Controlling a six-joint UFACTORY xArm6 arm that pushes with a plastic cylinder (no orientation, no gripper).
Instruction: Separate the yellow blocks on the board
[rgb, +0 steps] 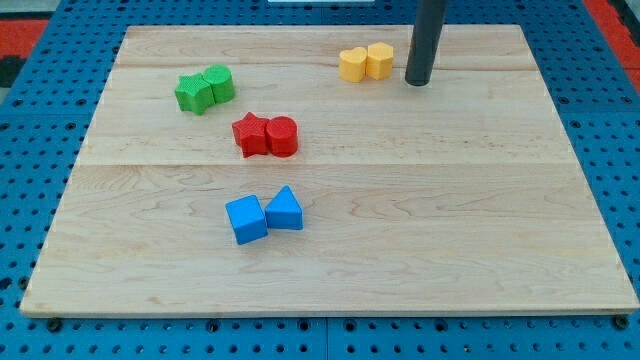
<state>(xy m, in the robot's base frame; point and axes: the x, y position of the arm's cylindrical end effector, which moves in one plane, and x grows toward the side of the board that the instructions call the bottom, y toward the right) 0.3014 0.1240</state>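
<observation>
Standing near the view's top right, my tip (419, 82) rests on the tabletop (400, 230) just to the right of the two yellow blocks, with a narrow gap between it and the nearer one. There is no hand on this rod, so nothing is grasped or released. The yellow hexagonal block (380, 60) touches the yellow block (353, 64) on its left, which is heart-shaped. Further left, near the top, a green star-like block (194, 94) presses against a green rounded block (219, 83). Below them a red star block (250, 134) touches a red cylinder (282, 136). Lower still, a blue cube (246, 219) sits against a blue triangular block (285, 209).
</observation>
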